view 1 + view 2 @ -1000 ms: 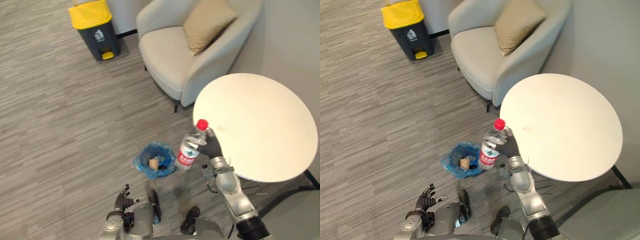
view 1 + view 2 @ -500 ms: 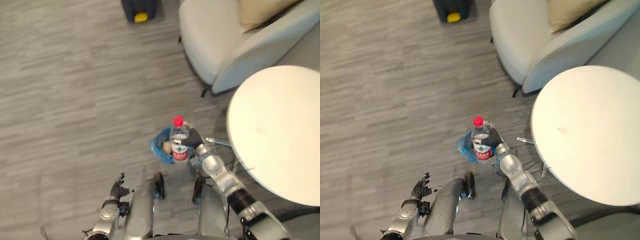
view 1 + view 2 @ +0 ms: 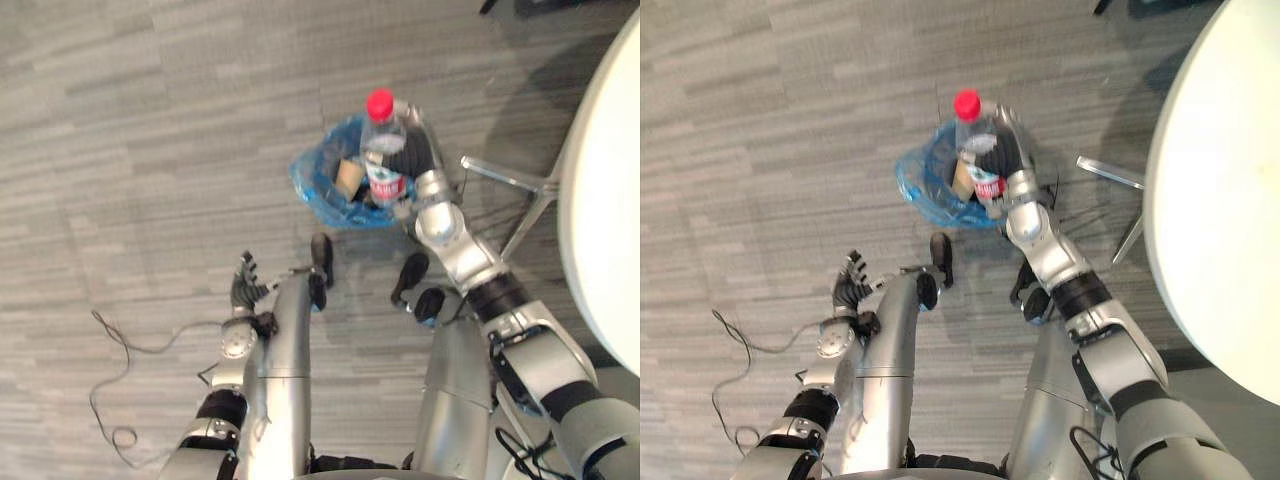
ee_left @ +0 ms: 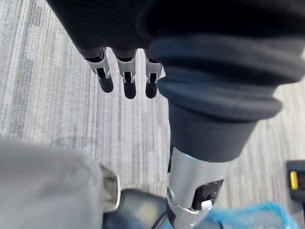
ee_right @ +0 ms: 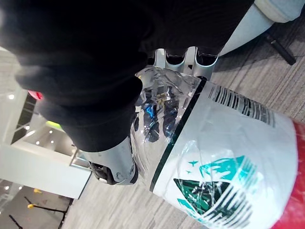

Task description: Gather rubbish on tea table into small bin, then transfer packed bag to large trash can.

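**Bottle brought off the desk edge to the small bin**

Since a second ago the bottle has left the rim of the desk and now overlaps the bin's mouth. The head camera has also tipped downward, so the wholesale shift of the scene is not motion of the objects.

Left to right in the eye views:

- **Left hand** (image 3: 243, 282): it hangs low at about 7 o'clock from the bin, well apart from it. Its fingers (image 4: 126, 78) are straight and spread, holding nothing.
- **Small bin** (image 3: 312, 190): it stands on the floor, lined with a blue bag (image 3: 915, 185), and a tan scrap (image 3: 348, 178) already lies inside.
- **Bottle** (image 3: 384, 160): clear, with a red cap. It lies across the bin's 3 o'clock side, with its long axis near upright, cap toward the camera and base toward the bin.
- **Right hand** (image 3: 416, 152): it is wrapped round the bottle's body from the 3 o'clock side, and the right wrist view shows the fingers (image 5: 183, 58) curled over the crumpled plastic above the label.
- **Desk** (image 3: 612, 210): it lies at 3 o'clock, well apart from the bin.

Governing relation: the bin's opening lies below and toward 9 o'clock of the held bottle. The release probably wants a small shift that way, since the base seems nearer the rim than the centre. How high the bottle sits above the bin cannot be told.
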Motion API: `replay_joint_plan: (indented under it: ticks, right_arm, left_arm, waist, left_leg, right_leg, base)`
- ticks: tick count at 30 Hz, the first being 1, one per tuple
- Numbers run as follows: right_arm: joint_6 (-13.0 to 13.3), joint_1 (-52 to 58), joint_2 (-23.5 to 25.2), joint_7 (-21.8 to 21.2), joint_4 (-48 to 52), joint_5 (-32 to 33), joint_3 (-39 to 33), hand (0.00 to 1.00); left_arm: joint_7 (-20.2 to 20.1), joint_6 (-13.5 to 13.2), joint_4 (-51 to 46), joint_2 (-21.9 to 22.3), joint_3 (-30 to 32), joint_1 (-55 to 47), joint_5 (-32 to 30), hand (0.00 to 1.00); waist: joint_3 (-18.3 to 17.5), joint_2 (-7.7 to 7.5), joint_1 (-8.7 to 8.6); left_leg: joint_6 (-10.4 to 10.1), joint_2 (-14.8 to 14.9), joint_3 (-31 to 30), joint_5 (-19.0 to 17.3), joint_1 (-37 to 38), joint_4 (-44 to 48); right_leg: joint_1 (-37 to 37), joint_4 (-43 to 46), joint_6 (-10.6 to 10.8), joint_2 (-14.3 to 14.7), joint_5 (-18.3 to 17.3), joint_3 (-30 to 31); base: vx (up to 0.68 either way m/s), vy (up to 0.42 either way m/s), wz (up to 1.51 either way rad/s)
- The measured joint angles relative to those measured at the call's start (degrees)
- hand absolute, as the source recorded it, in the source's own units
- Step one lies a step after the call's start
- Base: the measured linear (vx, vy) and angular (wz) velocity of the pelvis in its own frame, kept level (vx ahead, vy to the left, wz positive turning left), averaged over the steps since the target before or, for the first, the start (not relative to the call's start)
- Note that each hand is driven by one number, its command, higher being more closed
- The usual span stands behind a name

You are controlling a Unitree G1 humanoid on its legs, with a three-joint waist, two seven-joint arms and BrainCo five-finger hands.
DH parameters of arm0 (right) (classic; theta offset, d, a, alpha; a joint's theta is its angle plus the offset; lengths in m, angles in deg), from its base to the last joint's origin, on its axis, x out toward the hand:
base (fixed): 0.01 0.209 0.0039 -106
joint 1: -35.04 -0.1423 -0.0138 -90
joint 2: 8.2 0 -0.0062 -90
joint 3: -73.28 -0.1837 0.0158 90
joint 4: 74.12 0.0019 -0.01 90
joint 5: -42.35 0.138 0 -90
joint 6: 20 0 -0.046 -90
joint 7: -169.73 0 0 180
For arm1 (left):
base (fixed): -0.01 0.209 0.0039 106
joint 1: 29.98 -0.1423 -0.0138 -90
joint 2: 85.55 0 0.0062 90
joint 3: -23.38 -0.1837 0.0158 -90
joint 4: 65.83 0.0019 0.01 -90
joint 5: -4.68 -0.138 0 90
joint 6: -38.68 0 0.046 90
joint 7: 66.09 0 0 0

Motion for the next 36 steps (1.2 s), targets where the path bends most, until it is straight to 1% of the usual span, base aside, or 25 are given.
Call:
replay_joint_plan:
  ticks: [1, 2, 7, 11, 14, 16, 17, 21, 22, 26, 27, 29, 31, 32, 33, 34, 36]
  right_arm:
    - [-0.1, 0.0, 0.1, 0.0, 0.0, 0.0, 0.0, 1.0]
    - [-0.8, 0.0, 0.4, 0.1, 0.0, 0.1, 0.0, 0.0]
    - [-0.9, -0.8, 2.0, 0.2, -2.3, 0.8, 0.0, 0.0]
    - [-0.9, -1.8, 3.0, 0.2, -2.6, 1.1, -0.1, 0.0]
    - [-0.9, -1.5, 3.3, 0.2, -1.9, 0.7, 0.0, 0.0]
    - [-0.8, 0.6, 3.4, 0.2, 0.9, -0.4, 0.0, 0.0]
    - [-0.8, 1.0, 3.5, 0.2, 1.3, -0.7, 0.0, 0.0]
    - [-0.7, 5.0, 5.4, -0.1, 2.2, -5.6, 0.4, 0.0]
    - [-0.8, 5.5, 5.6, -0.4, 1.2, -8.1, 1.2, 0.0]
    - [-1.2, 4.8, 6.9, -1.7, -6.6, -13.0, 4.6, 0.0]
    - [-2.1, 4.3, 8.0, -2.3, -9.2, -14.5, 4.8, 0.0]
    - [-3.4, 3.3, 9.2, -2.8, -12.3, -16.6, 6.0, 0.0]
    - [-3.8, 1.9, 9.8, -2.9, -16.4, -17.7, 6.8, 0.0]
    - [-3.8, 1.9, 9.8, -2.9, -16.4, -17.7, 6.8, 0.0]
    - [-4.6, 0.8, 10.2, -2.9, -18.7, -18.2, 6.8, 1.0]
    - [-5.6, -0.5, 10.2, -3.1, -20.7, -19.2, 6.8, 1.0]
    - [-6.2, -1.5, 10.2, -4.0, -22.5, -19.7, 6.8, 1.0]
  left_arm:
    - [0.0, -0.1, -0.3, 0.0, 0.0, 0.0, 0.1, 0.0]
    - [0.0, -0.3, -1.0, -0.1, 0.2, 0.0, 0.5, 0.0]
    - [0.2, -0.2, -1.6, -0.7, 0.5, 0.3, 0.7, 0.0]
    - [0.3, 0.3, -1.6, -1.0, 0.5, 1.1, 0.7, 0.0]
    - [0.4, 0.4, -1.6, -1.3, 0.5, 1.1, 0.7, 0.0]
    - [1.2, 0.8, -1.6, -1.5, 0.7, 1.2, 0.6, 0.0]
    - [1.3, 0.9, -1.6, -1.6, 0.8, 1.2, 0.6, 0.0]
    - [1.3, 1.5, -1.3, -3.1, 1.7, 1.1, 0.4, 0.0]
    - [1.3, 1.5, -1.1, -3.4, 1.7, 1.1, -0.2, 0.0]
    - [1.4, 1.4, -0.8, -3.4, 1.9, 1.2, -0.6, 0.0]
    - [1.4, 1.4, -0.8, -3.4, 1.9, 1.3, -0.8, 0.0]
    - [1.4, 1.4, -0.8, -3.4, 1.9, 1.3, -0.9, 0.0]
    - [1.4, 1.4, -0.6, -3.3, 1.6, 1.6, -0.9, 0.0]
    - [1.4, 1.4, -0.6, -3.3, 1.6, 1.6, -0.9, 0.0]
    - [1.4, 1.4, -0.6, -3.4, 1.6, 2.1, -0.9, 0.0]
    - [1.4, 1.4, -1.0, -3.5, 1.6, 2.5, -0.8, 0.0]
    - [1.3, 1.1, -1.7, -3.6, 1.7, 2.7, -0.5, 0.0]
  waist:
    - [0.0, -0.02, 0.02]
    - [0.0, -0.03, -0.04]
    - [0.0, -0.04, -0.21]
    - [0.1, -0.23, -0.26]
    - [0.2, -0.41, -0.46]
    - [0.4, -1.12, -0.6]
    - [0.4, -1.22, -0.64]
    - [0.4, -3.49, -1.8]
    - [0.4, -3.66, -1.9]
    - [0.5, -3.86, -2.03]
    - [0.5, -3.87, -1.9]
    - [0.5, -3.87, -1.94]
    - [0.5, -3.86, -1.9]
    - [0.5, -3.86, -1.9]
    - [0.5, -3.86, -1.83]
    - [0.5, -3.86, -1.71]
    - [0.5, -3.86, -1.62]
  left_leg:
    - [0.0, 0.0, 0.0, 0.0, -0.4, 0.2]
    - [0.0, 0.1, 0.0, 0.0, -1.3, 0.6]
    - [0.0, 0.7, 0.7, 0.1, -2.4, 0.6]
    - [-0.1, 1.1, 0.8, 0.3, -2.7, 0.7]
    - [0.3, 1.3, 0.7, 0.6, -2.6, 0.7]
    - [0.3, 1.5, 0.6, 0.6, -1.8, 0.5]
    - [0.3, 1.5, 0.6, 0.6, -1.7, 0.5]
    - [-0.3, 1.6, 0.6, 0.6, 0.0, -1.0]
    - [-0.4, 1.6, 0.6, 0.7, 0.2, -1.5]
    - [-0.6, 1.7, 0.8, 1.4, 0.4, -2.8]
    - [-0.6, 1.6, 0.8, 1.4, 0.4, -3.0]
    - [-0.6, 1.4, 0.8, 1.8, 0.4, -3.8]
    - [-0.9, 0.6, 0.4, 2.3, 0.0, -4.7]
    - [-0.9, 0.6, 0.4, 2.3, 0.0, -4.7]
    - [-1.1, 0.2, 0.0, 2.8, -0.6, -5.3]
    - [-1.1, -0.2, -0.3, 3.2, -1.6, -5.7]
    - [-1.1, -0.6, -0.7, 3.5, -2.7, -5.6]
  right_leg:
    - [-0.4, 0.3, 0.0, -0.1, 0.0, 0.0]
    - [-1.2, 0.8, 0.0, -0.2, -0.1, 0.0]
    - [-2.6, 1.1, 0.0, -0.5, -0.1, 0.0]
    - [-2.6, 1.0, -0.2, -0.4, 0.0, -0.3]
    - [-2.1, 0.8, -0.4, -0.4, 0.1, -0.7]
    - [-1.1, 0.5, -0.4, -0.2, 0.1, -0.9]
    - [-1.0, 0.4, -0.4, -0.1, 0.1, -1.0]
    - [0.7, -1.2, -0.3, 0.1, 0.1, -1.4]
    - [1.1, -1.7, -0.2, 0.2, 0.2, -1.7]
    - [1.4, -2.7, -0.2, 0.2, 0.5, -2.1]
    - [1.4, -2.8, -0.2, 0.1, 0.4, -2.2]
    - [1.4, -3.3, -0.2, 0.0, 0.4, -2.4]
    - [1.1, -3.2, -0.3, -0.6, 0.4, -3.0]
    - [1.1, -3.2, -0.3, -0.6, 0.4, -3.0]
    - [0.6, -3.1, -0.1, -0.9, 0.3, -3.3]
    - [-0.4, -2.9, -0.1, -1.1, 0.2, -3.3]
    - [-1.4, -2.4, -0.2, -1.2, 0.1, -3.3]
  base:
    - [-0.08, -0.022, 0.01]
    - [-0.07, -0.005, 0.02]
    - [-0.07, 0.0, 0.03]
    - [-0.04, 0.016, 0.0]
    - [-0.04, 0.026, 0.0]
    - [-0.04, 0.018, -0.02]
    - [-0.05, 0.02, -0.02]
    - [-0.04, 0.01, 0.01]
    - [-0.05, 0.006, 0.04]
    - [-0.02, 0.007, 0.04]
    - [-0.02, 0.013, 0.03]
    - [-0.02, 0.012, 0.08]
    - [-0.02, 0.013, 0.18]
    - [-0.02, 0.008, 0.23]
    - [-0.03, 0.01, 0.21]
    - [-0.03, 0.006, 0.22]
    - [-0.04, 0.013, 0.17]
